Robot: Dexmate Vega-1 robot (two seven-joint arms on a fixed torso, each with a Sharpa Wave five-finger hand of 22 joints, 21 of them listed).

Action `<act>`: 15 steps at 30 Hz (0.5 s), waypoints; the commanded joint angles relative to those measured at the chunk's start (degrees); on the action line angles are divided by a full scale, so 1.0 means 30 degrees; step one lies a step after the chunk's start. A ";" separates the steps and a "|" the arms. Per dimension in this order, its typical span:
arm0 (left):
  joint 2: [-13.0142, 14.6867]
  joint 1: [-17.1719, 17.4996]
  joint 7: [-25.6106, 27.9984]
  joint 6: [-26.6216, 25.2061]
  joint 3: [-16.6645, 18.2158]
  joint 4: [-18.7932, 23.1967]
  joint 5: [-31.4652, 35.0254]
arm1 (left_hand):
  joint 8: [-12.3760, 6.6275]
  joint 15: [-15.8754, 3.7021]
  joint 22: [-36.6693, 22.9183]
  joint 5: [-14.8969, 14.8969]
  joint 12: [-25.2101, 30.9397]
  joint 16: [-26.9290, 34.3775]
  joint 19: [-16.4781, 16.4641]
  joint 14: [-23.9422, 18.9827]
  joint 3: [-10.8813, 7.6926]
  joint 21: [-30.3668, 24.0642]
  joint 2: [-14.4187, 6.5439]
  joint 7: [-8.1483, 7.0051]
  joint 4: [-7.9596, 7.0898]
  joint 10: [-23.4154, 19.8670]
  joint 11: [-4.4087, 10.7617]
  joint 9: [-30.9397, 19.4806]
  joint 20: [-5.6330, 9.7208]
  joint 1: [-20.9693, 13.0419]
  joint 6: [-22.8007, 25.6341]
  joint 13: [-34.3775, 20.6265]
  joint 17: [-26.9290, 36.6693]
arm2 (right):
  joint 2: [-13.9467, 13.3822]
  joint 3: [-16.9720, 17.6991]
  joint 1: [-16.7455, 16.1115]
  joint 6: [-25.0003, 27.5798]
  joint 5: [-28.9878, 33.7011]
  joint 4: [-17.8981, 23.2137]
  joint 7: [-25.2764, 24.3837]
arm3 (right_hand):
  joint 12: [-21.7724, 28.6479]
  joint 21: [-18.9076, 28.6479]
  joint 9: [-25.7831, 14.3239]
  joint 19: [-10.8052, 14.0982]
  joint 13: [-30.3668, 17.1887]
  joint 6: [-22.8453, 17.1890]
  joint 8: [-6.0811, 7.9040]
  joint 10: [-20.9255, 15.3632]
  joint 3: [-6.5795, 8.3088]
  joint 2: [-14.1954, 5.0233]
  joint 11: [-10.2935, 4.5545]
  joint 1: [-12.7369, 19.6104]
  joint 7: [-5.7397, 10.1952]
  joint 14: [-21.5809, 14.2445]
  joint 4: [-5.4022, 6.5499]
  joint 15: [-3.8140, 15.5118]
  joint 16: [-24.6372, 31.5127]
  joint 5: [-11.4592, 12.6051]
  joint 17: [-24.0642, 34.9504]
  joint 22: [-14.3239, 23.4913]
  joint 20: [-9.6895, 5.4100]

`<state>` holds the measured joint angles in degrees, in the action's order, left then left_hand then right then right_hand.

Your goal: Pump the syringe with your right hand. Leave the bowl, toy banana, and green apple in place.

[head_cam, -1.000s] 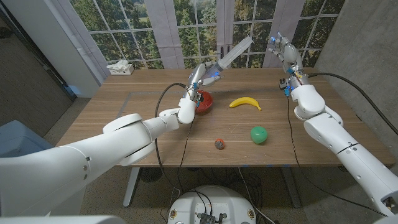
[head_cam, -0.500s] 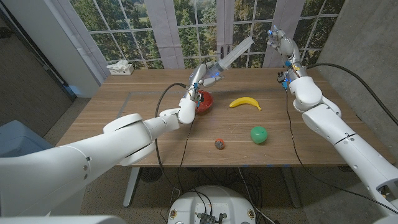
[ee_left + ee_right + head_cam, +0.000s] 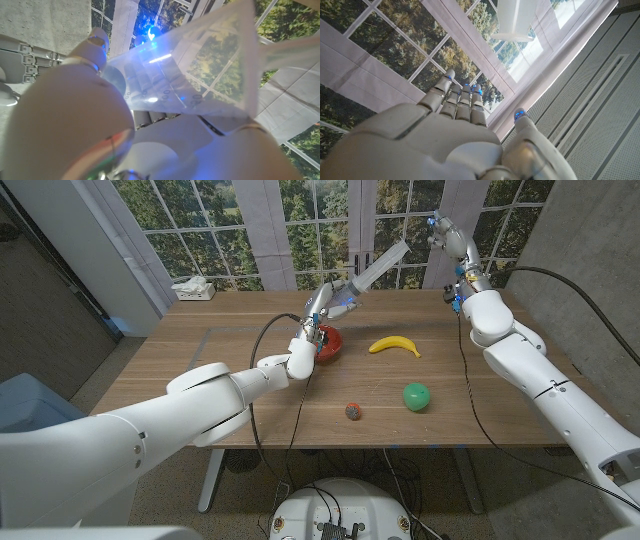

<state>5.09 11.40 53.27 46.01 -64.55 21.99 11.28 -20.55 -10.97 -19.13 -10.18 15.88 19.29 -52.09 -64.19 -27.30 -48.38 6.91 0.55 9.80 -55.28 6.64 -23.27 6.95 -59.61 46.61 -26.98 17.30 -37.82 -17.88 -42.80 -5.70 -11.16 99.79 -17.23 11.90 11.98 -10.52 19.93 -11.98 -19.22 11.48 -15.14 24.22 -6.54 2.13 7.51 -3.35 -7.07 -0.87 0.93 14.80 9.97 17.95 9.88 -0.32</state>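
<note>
My left hand [image 3: 322, 305] holds a large clear syringe [image 3: 375, 265] in the air above the red bowl [image 3: 326, 344], its far end slanting up toward the window. In the left wrist view the marked barrel of the syringe [image 3: 190, 75] lies across my left hand [image 3: 75, 120]. My right hand [image 3: 446, 235] is raised and open, just right of the syringe's far end and apart from it. The right wrist view shows my right hand [image 3: 455, 135] with straight fingers below the syringe's end [image 3: 515, 17]. The toy banana [image 3: 393, 345] and green apple [image 3: 416, 396] lie on the table.
A small red ball [image 3: 352, 411] lies left of the apple. A tissue box [image 3: 193, 288] stands at the table's [image 3: 200, 370] back left corner. Windows and curtains are close behind the raised hands. A grey wall is on the right.
My right hand has risen and shifted left toward the syringe's far end. The left hand and the syringe have stayed where they were.
</note>
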 commanded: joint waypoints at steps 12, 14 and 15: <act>-0.0003 -0.0106 0.0084 0.0139 -0.0204 0.0002 0.0244 | -0.0080 -0.0880 0.0058 -0.0101 -0.0085 -0.0018 0.0197 -0.0255 -0.0088 -0.0303 -0.5095 0.0149 -0.0025 -0.0172 0.0105 -0.0012 0.1769 -0.5028 0.0211 -0.0114 0.0001 | 0.0132 -0.1567 0.2592 0.2015 0.2412 -0.0673 0.0254 | 0.0000 -0.0077 -0.0090 0.0088 -0.0059 -0.0161 0.0053 -0.0064 0.0101 -0.0926 -0.0171 -0.0076 -0.0059 -0.0127 0.0093 0.0136 -0.0055 0.0084 0.0076 0.0055 0.0020; -0.0001 -0.0136 0.0078 0.0124 -0.0241 0.0002 0.0285 | -0.0079 -0.0880 0.0068 -0.0102 -0.0096 -0.0023 0.0215 -0.0255 -0.0090 -0.0328 -0.5091 0.0146 -0.0022 -0.0168 0.0118 -0.0016 0.1772 -0.5031 0.0207 -0.0121 -0.0002 | 0.0127 -0.1747 0.2774 0.2095 0.2760 -0.0778 0.0168 | -0.0001 -0.0079 -0.0090 0.0091 -0.0058 -0.0159 0.0047 -0.0063 0.0096 -0.0927 -0.0162 -0.0098 -0.0070 -0.0131 0.0118 0.0133 -0.0052 0.0082 0.0081 0.0055 0.0028; -0.0017 -0.0142 0.0082 0.0118 -0.0238 -0.0002 0.0274 | -0.0076 -0.0880 0.0075 -0.0102 -0.0107 -0.0018 0.0223 -0.0261 -0.0092 -0.0348 -0.5090 0.0133 -0.0020 -0.0148 0.0124 -0.0013 0.1775 -0.5033 0.0209 -0.0134 0.0004 | 0.0122 -0.1817 0.2845 0.2209 0.2862 -0.0785 0.0176 | -0.0001 -0.0085 -0.0090 0.0082 -0.0057 -0.0161 0.0045 -0.0063 0.0092 -0.0924 -0.0155 -0.0109 -0.0079 -0.0137 0.0130 0.0124 -0.0048 0.0081 0.0083 0.0055 0.0030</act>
<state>5.09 11.24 53.51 46.25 -64.95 21.99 11.73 -20.57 -11.27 -18.87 -10.18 15.68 19.24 -51.70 -64.29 -27.28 -48.85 7.00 0.72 9.82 -55.58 6.75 -23.10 7.17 -59.70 46.78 -27.26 17.31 -37.76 -21.16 -37.55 -1.56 -5.62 98.64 -17.08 11.90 11.98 -10.52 19.93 -11.98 -19.22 11.48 -15.14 24.22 -6.65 2.14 7.40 -3.36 -7.07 -0.87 0.93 14.80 9.97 17.94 9.88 -0.32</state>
